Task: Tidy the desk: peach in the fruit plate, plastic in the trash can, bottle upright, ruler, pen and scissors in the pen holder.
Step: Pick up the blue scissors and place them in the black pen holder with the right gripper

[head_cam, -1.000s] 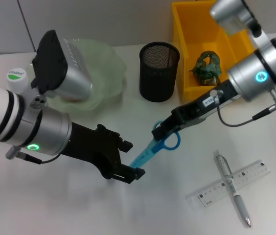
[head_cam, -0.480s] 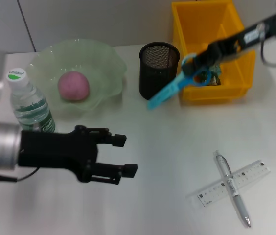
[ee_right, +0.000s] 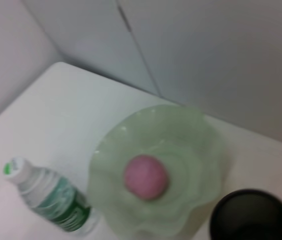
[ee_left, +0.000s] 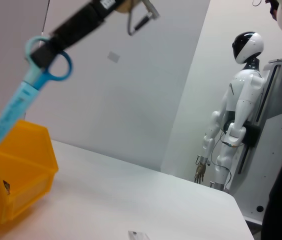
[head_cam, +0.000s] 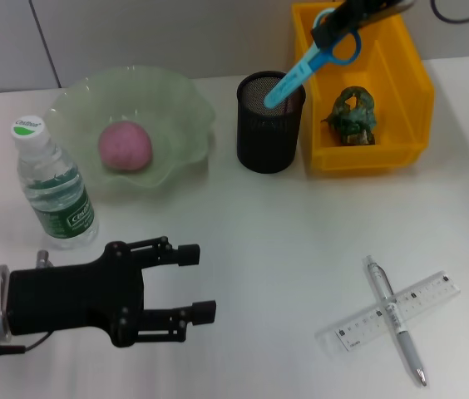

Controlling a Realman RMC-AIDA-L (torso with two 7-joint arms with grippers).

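Scissors (head_cam: 313,58) tilted, tip down (over pen holder (head_cam: 269,123)).

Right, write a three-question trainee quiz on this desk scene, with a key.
1. True or false: the smooth pink peach lies in the wavy pale-green fruit plate.
2. What does the right gripper hold over the black wire-mesh pen holder?
3. Which lie crossed on the white desk? A: silver-grey pen and clear plastic ruler; B: two bottles.

Key: 1 true; 2 the light blue scissors; 3 A.
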